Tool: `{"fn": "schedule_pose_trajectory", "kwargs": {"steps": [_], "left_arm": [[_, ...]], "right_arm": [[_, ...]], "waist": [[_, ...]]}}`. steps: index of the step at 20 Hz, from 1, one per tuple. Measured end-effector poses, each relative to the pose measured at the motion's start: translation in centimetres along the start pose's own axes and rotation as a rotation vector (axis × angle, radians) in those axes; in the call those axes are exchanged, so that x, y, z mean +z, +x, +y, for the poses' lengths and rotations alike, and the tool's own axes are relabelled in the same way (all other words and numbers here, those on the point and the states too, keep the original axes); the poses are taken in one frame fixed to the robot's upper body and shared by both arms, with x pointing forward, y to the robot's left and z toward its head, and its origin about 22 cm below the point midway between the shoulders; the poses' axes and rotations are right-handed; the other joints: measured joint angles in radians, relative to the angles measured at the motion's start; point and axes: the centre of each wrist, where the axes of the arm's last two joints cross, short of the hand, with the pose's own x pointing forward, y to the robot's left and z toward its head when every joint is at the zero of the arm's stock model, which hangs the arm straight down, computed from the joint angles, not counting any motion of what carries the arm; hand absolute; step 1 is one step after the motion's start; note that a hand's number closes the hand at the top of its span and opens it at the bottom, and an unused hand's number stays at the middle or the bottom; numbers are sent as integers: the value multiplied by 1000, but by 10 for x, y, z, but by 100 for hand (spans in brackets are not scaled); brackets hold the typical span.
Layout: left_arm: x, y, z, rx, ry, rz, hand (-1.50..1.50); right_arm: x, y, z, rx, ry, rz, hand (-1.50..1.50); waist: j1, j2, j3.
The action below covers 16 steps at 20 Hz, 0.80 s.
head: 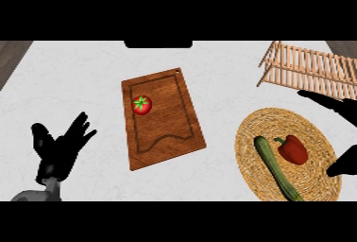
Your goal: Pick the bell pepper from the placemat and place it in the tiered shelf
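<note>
Lying beside the bell pepper (293, 149), a cucumber (276, 168) shares the placemat (311, 126).

Beside the right hand (343, 163), a rough woven straw placemat (315, 142) holds a glossy bell pepper (293, 149); beyond its fingers, a slatted pale-wood shelf (310, 71). Marbled matt counter (83, 80).

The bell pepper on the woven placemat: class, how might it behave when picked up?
The bell pepper looks smooth and glossy, so perhaps slippery. Its tapered, lobed body lies on its side and may roll slightly. The cucumber lies close beside it and could be nudged.
</note>
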Motion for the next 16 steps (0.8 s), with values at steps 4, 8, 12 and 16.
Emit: {"fn": "schedule_pose_trajectory", "kwargs": {"steps": [4, 8, 12, 16], "left_arm": [[0, 0, 3, 2, 12, 3, 0], [-4, 3, 7, 1, 18, 20, 0], [-4, 5, 4, 7, 13, 19, 0], [-4, 4, 5, 6, 9, 14, 0]], "right_arm": [[0, 3, 16, 33, -6, 49, -150], [1, 1, 28, 60, -32, 85, -150], [4, -5, 37, 75, -42, 101, -150], [-7, 4, 51, 83, -47, 110, -150]], "waist": [[-2, 0, 0], [-3, 1, 0], [-2, 1, 0], [-1, 1, 0]]}}
